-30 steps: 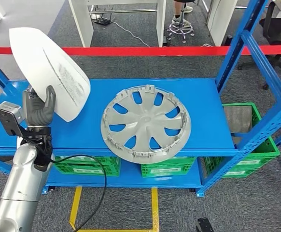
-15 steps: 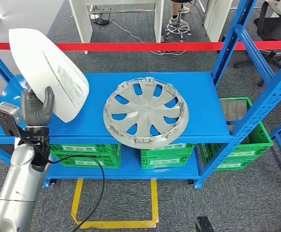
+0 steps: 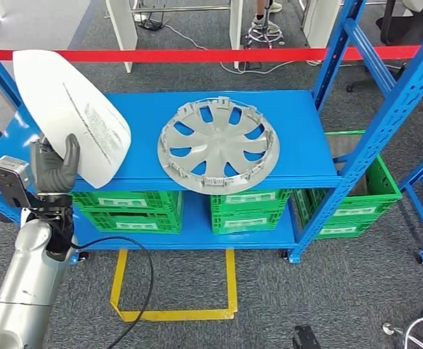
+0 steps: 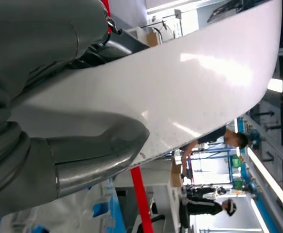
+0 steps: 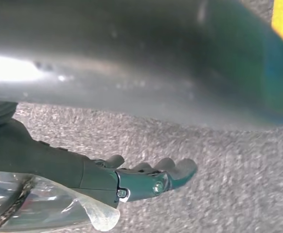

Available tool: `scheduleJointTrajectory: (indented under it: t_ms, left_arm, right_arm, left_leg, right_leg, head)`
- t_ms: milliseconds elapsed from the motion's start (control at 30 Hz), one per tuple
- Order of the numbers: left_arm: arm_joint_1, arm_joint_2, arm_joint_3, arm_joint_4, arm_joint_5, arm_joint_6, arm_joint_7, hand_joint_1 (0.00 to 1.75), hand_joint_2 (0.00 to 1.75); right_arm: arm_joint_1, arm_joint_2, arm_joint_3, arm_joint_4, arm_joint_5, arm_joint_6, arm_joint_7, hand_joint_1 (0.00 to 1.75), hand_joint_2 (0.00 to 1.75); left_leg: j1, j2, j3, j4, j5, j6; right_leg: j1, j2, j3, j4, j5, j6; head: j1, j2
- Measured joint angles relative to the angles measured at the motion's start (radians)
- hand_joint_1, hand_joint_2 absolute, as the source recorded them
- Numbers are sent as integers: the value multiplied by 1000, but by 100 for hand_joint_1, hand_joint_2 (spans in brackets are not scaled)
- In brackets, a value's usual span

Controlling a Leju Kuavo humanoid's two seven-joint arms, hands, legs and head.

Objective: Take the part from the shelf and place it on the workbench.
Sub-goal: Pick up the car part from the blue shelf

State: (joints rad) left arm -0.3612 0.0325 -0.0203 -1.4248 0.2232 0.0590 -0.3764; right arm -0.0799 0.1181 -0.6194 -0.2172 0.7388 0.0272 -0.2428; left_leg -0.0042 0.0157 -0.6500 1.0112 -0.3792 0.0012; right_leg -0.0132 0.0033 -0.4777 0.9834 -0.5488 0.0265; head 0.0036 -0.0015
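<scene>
Item: white part [image 3: 69, 116], a large curved panel with a grey scuffed streak on its face. It is gripped at its lower edge by the left hand [image 3: 53, 169], grey thumb and dark fingers closed on it, and held tilted above the left end of the blue shelf [image 3: 302, 145]. In the left wrist view the thumb [image 4: 96, 155] presses on the glossy white surface [image 4: 191, 92].

Item: grey wheel cover [image 3: 219, 142], lying flat on the shelf's top level, well apart from the part.

Item: green crates [image 3: 248, 211], on the lower shelf level.

Item: right hand [image 5: 147, 177], hanging over grey carpet [image 5: 224, 184], fingers stretched out and apparently holding nothing, though the view is blurred.

Item: red barrier tape [image 3: 209, 54], behind the shelf.
</scene>
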Motion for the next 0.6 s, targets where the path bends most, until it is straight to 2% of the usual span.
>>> scheduleJointTrajectory:
  t_ms: [33,67,100,167,200,233,267,300,333,367,400,433,467,500,533,567,600]
  left_arm:
    - [7,2,2,0,-1,2,-1,175,175]
    - [14,5,4,1,-3,3,-2,175,175]
    - [20,8,7,2,-4,6,-3,175,175]
    - [34,16,16,5,-7,11,-6,175,175]
    - [43,19,21,6,-9,14,-7,175,175]
    - [54,24,28,7,-10,16,-10,175,175]
    - [65,28,36,8,-11,18,-12,175,175]
    - [74,33,45,7,-11,20,-16,175,175]
    - [83,37,55,6,-11,21,-20,175,175]
    - [90,41,66,2,-11,22,-23,175,175]
    - [97,45,78,-4,-11,22,-27,175,175]
    - [105,47,90,-11,-10,21,-31,175,175]
    - [114,49,102,-19,-10,20,-34,175,175]
    - [125,51,112,-26,-10,18,-38,175,175]
    - [136,52,123,-33,-10,16,-41,175,175]
    - [146,53,133,-41,-11,14,-43,175,175]
    - [155,54,141,-49,-12,12,-45,175,175]
  right_arm:
    - [2,0,0,0,0,0,1,0,0]
    - [4,0,1,0,0,0,1,0,0]
    - [5,0,1,0,0,0,2,0,0]
    - [6,0,3,0,0,-1,2,0,0]
    - [7,0,4,0,0,-1,3,0,0]
    - [9,0,4,1,1,-3,4,0,0]
    - [12,0,5,1,1,-5,5,0,0]
    - [14,0,5,1,1,-9,6,0,0]
    - [15,0,5,1,2,-13,6,0,0]
    - [15,0,5,1,2,-16,7,0,0]
    - [15,0,5,1,3,-17,7,0,0]
    - [15,0,6,1,5,-18,6,0,0]
    - [15,0,6,1,6,-18,6,0,0]
    - [17,0,7,2,8,-18,6,0,0]
    - [19,0,8,2,10,-18,6,0,0]
    - [23,0,10,3,11,-18,6,0,0]
    - [26,0,12,4,12,-18,6,0,0]
  left_leg:
    - [1,-2,-5,7,-10,-6]
    - [3,-5,-15,31,-40,-12]
    - [6,-8,-29,76,-86,-18]
    - [9,-9,-59,205,-182,-27]
    - [11,-9,-65,261,-201,-30]
    - [12,-9,-60,292,-195,-31]
    - [13,-9,-41,292,-170,-31]
    - [14,-9,-7,258,-139,-30]
    - [15,-10,43,197,-121,-28]
    - [14,-12,100,119,-120,-26]
    - [13,-13,146,50,-132,-21]
    - [11,-15,175,0,-147,-17]
    - [8,-15,184,-25,-155,-10]
    - [9,-14,178,-31,-152,-1]
    - [9,-12,168,-31,-144,7]
    - [9,-10,157,-31,-133,18]
    - [9,-8,144,-33,-121,26]
  right_leg:
    - [-1,-2,-6,-1,9,-9]
    - [-3,-3,-15,-2,19,-19]
    - [-5,-5,-27,-3,30,-28]
    - [-5,-6,-55,-2,52,-34]
    - [-5,-5,-70,-1,63,-34]
    - [-5,-5,-85,1,74,-34]
    - [-5,-5,-101,3,84,-32]
    - [-5,-5,-116,6,94,-29]
    - [-5,-5,-130,10,103,-26]
    - [-3,-4,-140,14,111,-21]
    - [-2,-4,-148,17,119,-15]
    - [0,-3,-155,18,129,-9]
    - [1,-3,-161,18,139,-3]
    - [-1,-2,-167,18,147,3]
    - [-2,-2,-175,22,141,8]
    - [-3,-2,-186,38,116,11]
    - [-4,-2,-200,74,72,13]
  head:
    - [0,0]
    - [-1,0]
    - [-2,0]
    - [-4,0]
    - [-4,0]
    - [-4,0]
    - [-4,0]
    - [-4,0]
    - [-4,0]
    - [-4,0]
    - [-4,0]
    - [-4,0]
    - [-4,0]
    - [-3,0]
    - [-4,0]
    - [-2,0]
    - [-2,0]
